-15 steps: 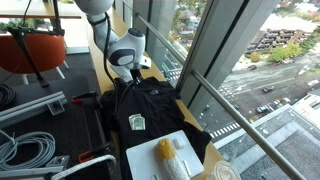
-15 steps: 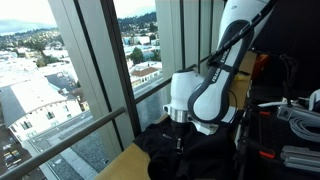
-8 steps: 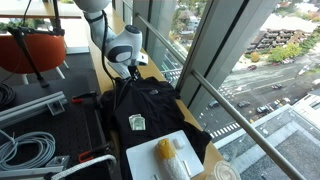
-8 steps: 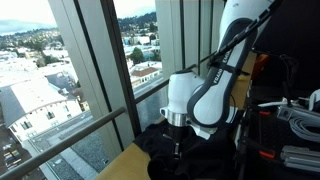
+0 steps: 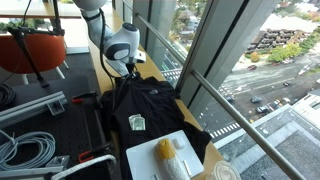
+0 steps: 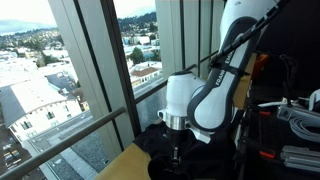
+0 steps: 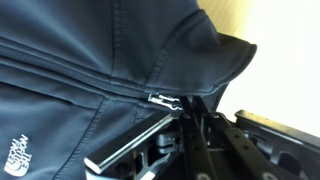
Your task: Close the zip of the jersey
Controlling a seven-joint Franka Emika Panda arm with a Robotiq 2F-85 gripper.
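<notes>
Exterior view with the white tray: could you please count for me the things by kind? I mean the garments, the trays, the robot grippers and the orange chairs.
jersey: 1
white tray: 1
gripper: 1
orange chair: 1
Total: 4

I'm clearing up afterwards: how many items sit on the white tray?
3, on the white tray: a yellow item near its middle, a pale item beside it and a thin silver piece near the right edge. The tray runs off the picture's bottom edge, so more may be hidden.
</notes>
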